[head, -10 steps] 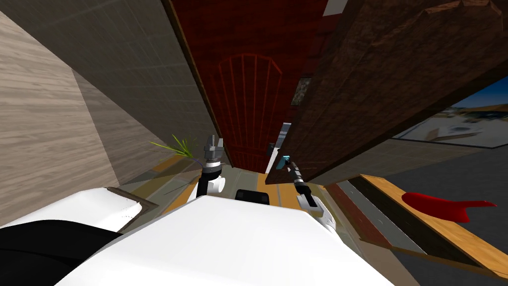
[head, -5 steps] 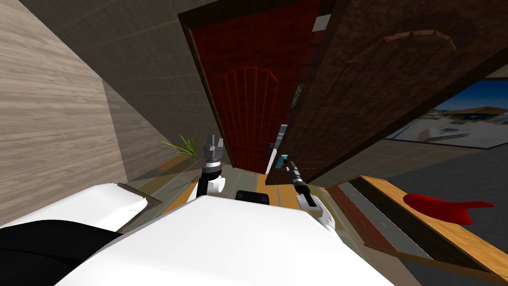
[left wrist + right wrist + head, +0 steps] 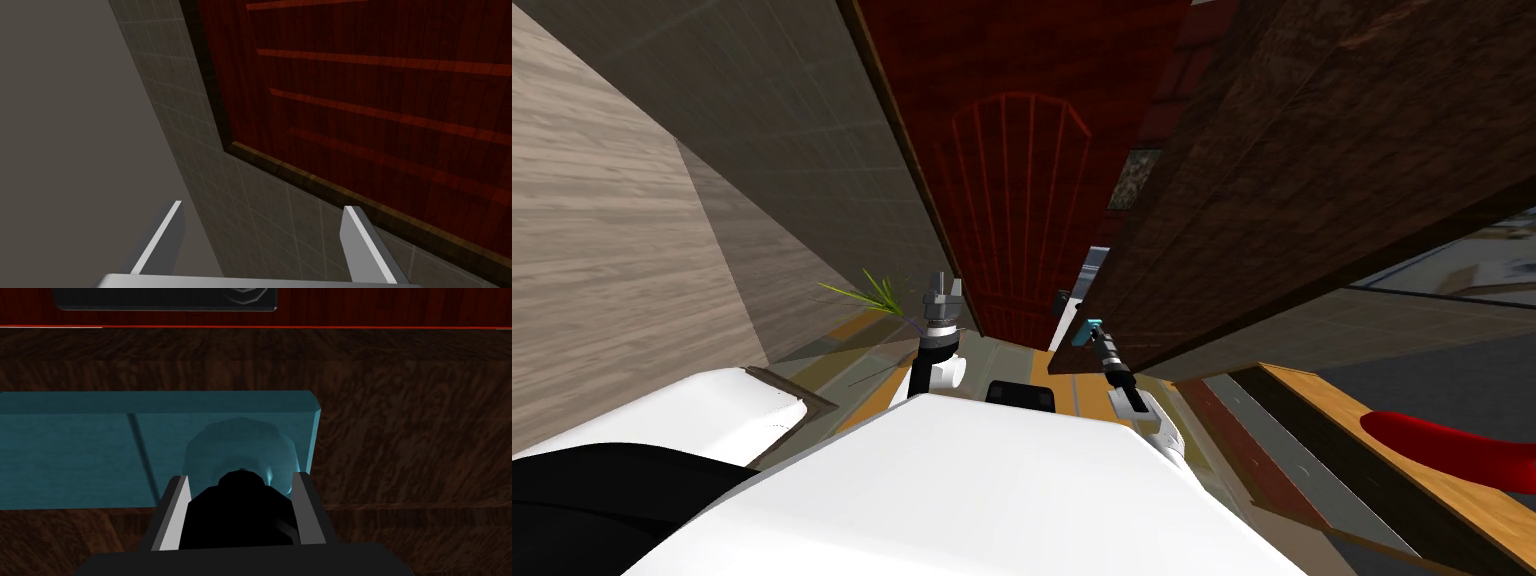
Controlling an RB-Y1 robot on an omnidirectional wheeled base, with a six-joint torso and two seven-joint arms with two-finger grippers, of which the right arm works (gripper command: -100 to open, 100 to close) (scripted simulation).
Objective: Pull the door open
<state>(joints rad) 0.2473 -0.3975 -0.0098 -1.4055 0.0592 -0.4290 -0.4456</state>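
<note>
Since half a second ago my head has moved. One brown door (image 3: pixel 1272 170) stands ajar at my right, in front of one red door (image 3: pixel 1012 180). My right gripper (image 3: pixel 239 478) has its jaws clamped on the one dark knob (image 3: pixel 240 510); my left gripper (image 3: pixel 262 206) has jaws wide apart, empty.

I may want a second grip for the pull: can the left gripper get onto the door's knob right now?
Probably not. The right gripper clamps both sides of the dark knob on the teal plate, leaving no free grip. The left gripper stands open, off by the tiled wall.
</note>
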